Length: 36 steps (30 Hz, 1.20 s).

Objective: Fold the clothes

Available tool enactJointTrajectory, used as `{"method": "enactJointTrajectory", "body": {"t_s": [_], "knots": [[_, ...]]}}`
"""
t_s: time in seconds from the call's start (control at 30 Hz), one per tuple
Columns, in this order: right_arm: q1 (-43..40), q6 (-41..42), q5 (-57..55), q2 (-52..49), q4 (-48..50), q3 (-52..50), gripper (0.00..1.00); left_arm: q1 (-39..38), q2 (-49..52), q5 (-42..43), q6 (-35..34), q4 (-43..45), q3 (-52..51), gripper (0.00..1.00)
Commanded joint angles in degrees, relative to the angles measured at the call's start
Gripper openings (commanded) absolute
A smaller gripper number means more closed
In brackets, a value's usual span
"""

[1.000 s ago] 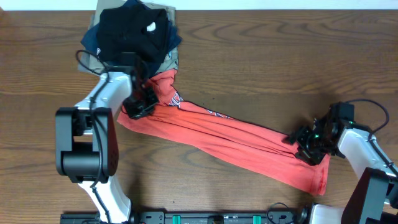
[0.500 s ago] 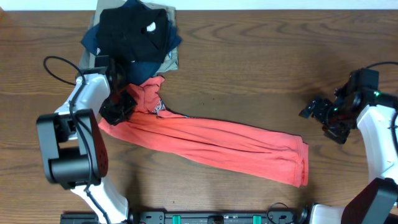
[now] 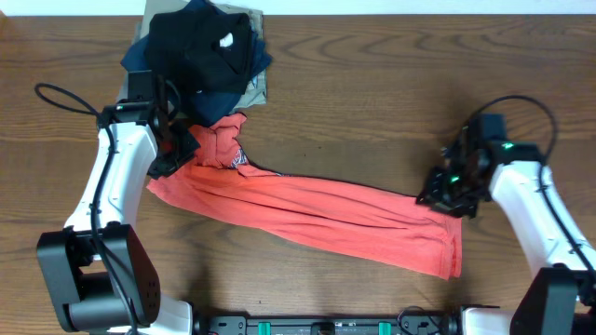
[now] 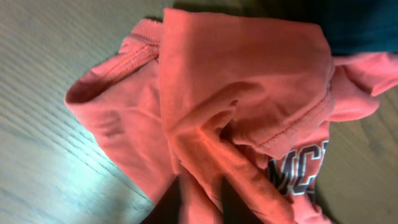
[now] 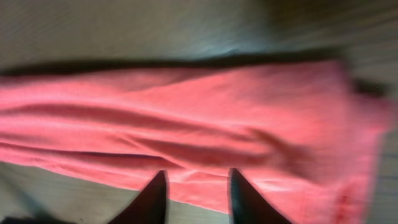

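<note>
The clothes, a red-orange T-shirt [image 3: 317, 209], lie stretched in a long band from upper left to lower right on the wooden table. Dark white-edged lettering [image 4: 305, 174] shows on the bunched left end. My left gripper [image 3: 177, 149] hovers over that end, by the collar and sleeve. In the left wrist view the left gripper [image 4: 199, 208] has its fingers a little apart with a ridge of the shirt [image 4: 249, 93] beneath them. My right gripper [image 3: 445, 194] hovers at the shirt's right end. The right wrist view is blurred, and the right gripper [image 5: 196, 196] is open over the cloth's near edge [image 5: 205, 186].
A pile of black, navy and khaki garments [image 3: 200, 51] sits at the back left, touching the shirt's upper end. The left arm's cable [image 3: 65, 98] loops over the table at the left. Bare wood [image 3: 372, 102] lies behind the shirt.
The right gripper let go of the shirt's right end, swung out to the right, and has come back to that end. The left gripper drew the left end left and its fingers parted slightly.
</note>
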<state>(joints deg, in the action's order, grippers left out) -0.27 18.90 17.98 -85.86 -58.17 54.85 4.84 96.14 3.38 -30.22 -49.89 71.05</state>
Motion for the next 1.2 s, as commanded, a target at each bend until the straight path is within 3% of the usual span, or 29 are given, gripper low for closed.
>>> {"method": "enactJointTrajectory", "body": {"t_s": [0.0, 0.07, 0.17, 0.37, 0.87, 1.17], "knots": [[4.98, 3.48, 1.77, -0.39, 2.19, -4.11, 0.22, 0.07, 0.37, -1.09, 1.03, -0.46, 0.04, 0.47], [6.95, 6.08, 1.79, -0.39, 4.33, -6.71, 0.20, 0.07, 0.35, -1.07, 1.03, -0.68, 0.04, 0.56], [9.14, 10.82, 1.77, -0.39, 6.95, -10.47, 0.16, 0.07, 0.35, -1.07, 1.03, -1.05, 0.04, 0.79], [9.86, 15.02, -0.04, -0.39, 9.33, -14.29, 0.13, 0.07, 0.35, -1.09, 1.03, -2.03, 0.04, 0.99], [1.79, 15.72, -7.30, -3.56, 12.17, -14.58, 0.17, 0.07, 0.35, -1.07, 1.05, -4.11, 0.04, 0.98], [-6.54, 13.14, -9.27, -10.38, 18.01, -13.33, 0.12, 0.07, 0.35, -1.07, 2.10, -4.33, 0.04, 0.98]]}}
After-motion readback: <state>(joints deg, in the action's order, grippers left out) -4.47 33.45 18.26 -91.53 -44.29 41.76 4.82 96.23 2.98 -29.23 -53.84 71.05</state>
